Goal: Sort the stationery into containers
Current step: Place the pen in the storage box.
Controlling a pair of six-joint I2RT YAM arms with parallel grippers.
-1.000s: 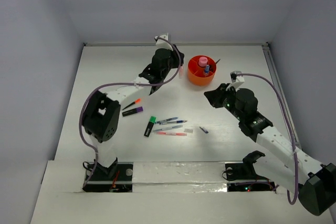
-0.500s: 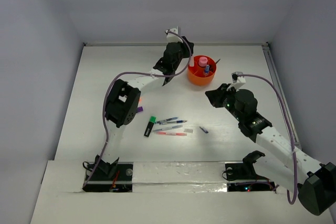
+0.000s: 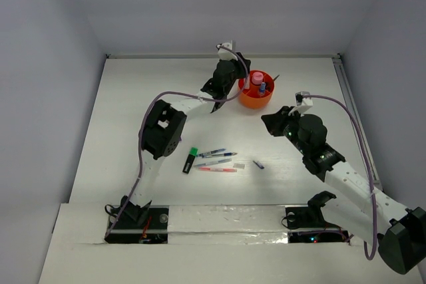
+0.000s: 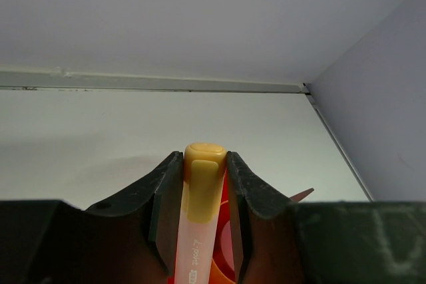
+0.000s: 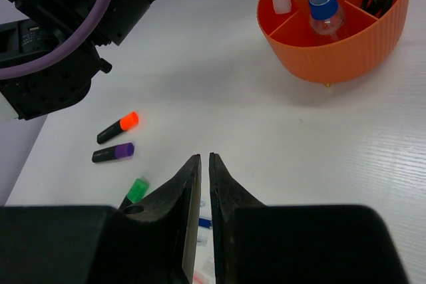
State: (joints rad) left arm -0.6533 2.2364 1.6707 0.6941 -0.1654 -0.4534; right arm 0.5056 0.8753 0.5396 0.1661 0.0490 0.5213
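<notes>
Left gripper (image 4: 204,164) pinched on yellow highlighter (image 4: 203,194), held at left side of orange tub (image 3: 255,100). Small white print seen on pale barrel, too tiny to be read. Cap yellow, rounded. Right gripper (image 5: 205,163) almost pressed together, nothing held

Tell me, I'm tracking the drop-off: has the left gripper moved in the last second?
Yes: the left gripper, holding a yellow highlighter, moved right to the orange tub.

Three views: top external, high above the near edge, facing down over the whole desk (image 3: 133,98); left wrist, close, looking level along the left pincer (image 4: 204,161) to the back wall (image 4: 200,18); right wrist, close, tilted down past the right pincer (image 5: 204,161), sharing the orange tub (image 5: 346,51) with top external.
</notes>
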